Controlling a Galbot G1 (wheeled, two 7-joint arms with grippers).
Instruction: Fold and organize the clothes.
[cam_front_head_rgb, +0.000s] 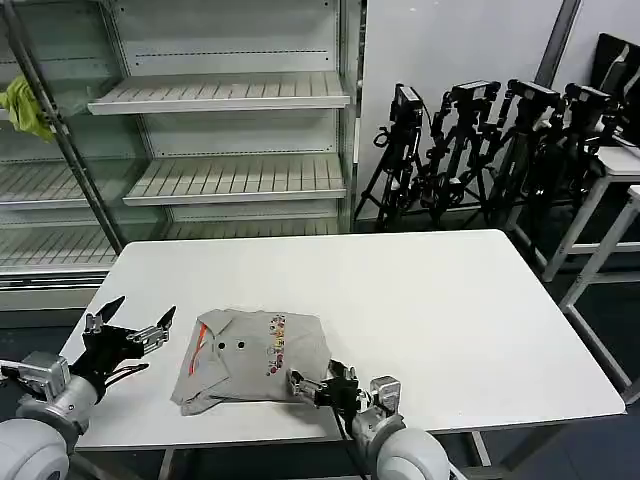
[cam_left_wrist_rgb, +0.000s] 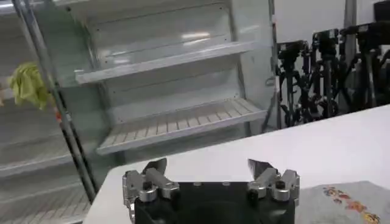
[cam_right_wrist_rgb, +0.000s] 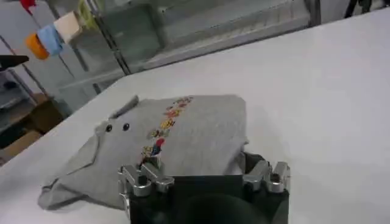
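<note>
Shirt (cam_front_head_rgb: 255, 358), grey, folded, near front edge of table (cam_front_head_rgb: 430, 300).
Right gripper (cam_front_head_rgb: 318, 387) at shirt's near hem, jaws apart, prob. poised to pinch (no grip yet). Left gripper (cam_front_head_rgb: 130, 322) just beside collar side, jaws wide apart, off cloth. Shelves (cam_front_head_rgb: 220, 95) behind, tripods (cam_front_head_rgb: 470, 150) far right; nothing blocking.

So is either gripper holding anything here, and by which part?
Nothing is held. The left gripper is open beside the folded light grey shirt with a cartoon print; the right gripper is open at its near edge, fingers apart.
</note>
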